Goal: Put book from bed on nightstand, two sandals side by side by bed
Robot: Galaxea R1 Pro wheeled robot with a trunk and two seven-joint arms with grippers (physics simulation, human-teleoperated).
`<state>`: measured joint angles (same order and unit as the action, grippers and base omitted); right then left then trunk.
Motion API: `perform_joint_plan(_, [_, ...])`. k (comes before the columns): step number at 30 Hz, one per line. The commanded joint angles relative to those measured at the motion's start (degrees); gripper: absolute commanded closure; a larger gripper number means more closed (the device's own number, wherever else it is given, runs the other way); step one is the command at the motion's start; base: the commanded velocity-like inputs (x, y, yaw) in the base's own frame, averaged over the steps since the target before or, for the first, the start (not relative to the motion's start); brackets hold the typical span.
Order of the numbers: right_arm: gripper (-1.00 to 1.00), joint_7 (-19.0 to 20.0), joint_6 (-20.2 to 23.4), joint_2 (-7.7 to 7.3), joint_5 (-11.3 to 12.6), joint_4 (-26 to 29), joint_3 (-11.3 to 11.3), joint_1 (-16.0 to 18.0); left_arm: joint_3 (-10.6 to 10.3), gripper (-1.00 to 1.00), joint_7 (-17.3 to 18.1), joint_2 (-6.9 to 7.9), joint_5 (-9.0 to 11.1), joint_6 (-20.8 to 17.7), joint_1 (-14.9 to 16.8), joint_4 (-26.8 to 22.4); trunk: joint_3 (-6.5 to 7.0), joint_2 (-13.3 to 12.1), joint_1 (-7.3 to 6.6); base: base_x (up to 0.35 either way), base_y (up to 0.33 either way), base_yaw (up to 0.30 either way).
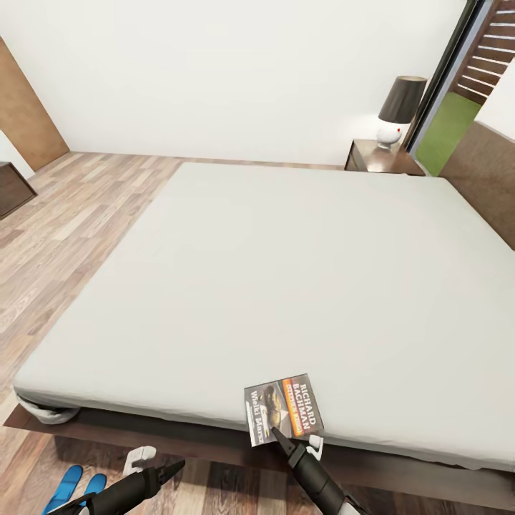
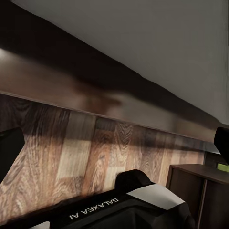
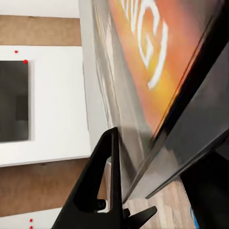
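The book (image 1: 283, 410) is held in the air by the bed (image 1: 286, 272) edge, its corner pinched by the right end effector (image 1: 280, 436); it should be kept level and carried to the nightstand (image 1: 383, 157) without slipping

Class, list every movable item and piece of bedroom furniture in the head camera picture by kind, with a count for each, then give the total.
Large pale grey bed: 1
Dark paperback book with an orange band: 1
Bright blue flat sandals: 2
Reddish-brown wooden nightstand: 1
White table lamp with a dark shade: 1
Dark wooden cabinet: 1
Total: 7
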<state>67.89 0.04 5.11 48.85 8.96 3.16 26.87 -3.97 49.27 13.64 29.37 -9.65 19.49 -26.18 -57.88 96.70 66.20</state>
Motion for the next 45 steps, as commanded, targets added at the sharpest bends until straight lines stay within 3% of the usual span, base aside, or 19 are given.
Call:
perform_joint_plan(1, [1.00,0.1,0.2,-0.01,0.4,-0.1,0.3,0.0,-0.3,-1.00,0.0,0.07,0.6,-0.5,0.0,0.0,-0.04,0.0,0.00,0.000,0.000,0.000])
perform_joint_plan(8, [1.00,0.1,0.2,-0.01,0.5,-0.1,0.3,0.0,-0.3,-1.00,0.0,0.07,0.6,-0.5,0.0,0.0,0.86,-2.0,-1.10,0.000,0.000,0.000])
perform_joint_plan(16, [1.00,0.1,0.2,-0.01,0.5,-0.1,0.3,0.0,-0.3,-1.00,0.1,0.07,0.6,-0.5,0.0,0.0,0.86,-2.0,-1.10,0.000,0.000,0.000])
perform_joint_plan(45, [1.00,0.1,0.4,-0.02,0.4,-0.1,0.3,0.0,-0.3,-1.00,0.0,0.07,0.6,-0.5,0.0,0.0,6.07,-13.6,-7.47,0.000,0.000,0.000])
